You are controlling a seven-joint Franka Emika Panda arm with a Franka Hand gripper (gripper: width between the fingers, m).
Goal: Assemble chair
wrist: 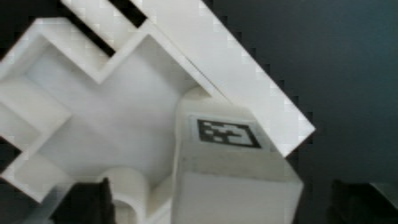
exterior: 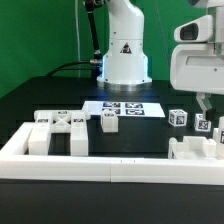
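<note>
Chair parts (exterior: pixel 62 125) lie loose on the black table (exterior: pixel 40 100), in 2 groups. Toward the exterior view's left, several white blocks (exterior: pixel 45 122) stand close together just behind the white border rail (exterior: pixel 100 165). 1 tagged block (exterior: pixel 108 121) stands apart from them, at the near edge of the marker board (exterior: pixel 122 108). Toward the exterior view's right, 2 small tagged cubes (exterior: pixel 178 118) sit near a notched white part (exterior: pixel 195 150). The gripper (exterior: pixel 203 104) hangs over this right-hand group, and the arm's base (exterior: pixel 125 50) rises behind the marker board. In the wrist view, a white post (wrist: pixel 228 150) bearing 1 square black-and-white tag fills the foreground, next to a flat white piece (wrist: pixel 89 90) with zigzag cutouts. Dark gripper fingers (wrist: pixel 111 195) show just beside the post. Neither view settles how wide the jaws stand, or whether they press on the post or stand clear of it.
</note>
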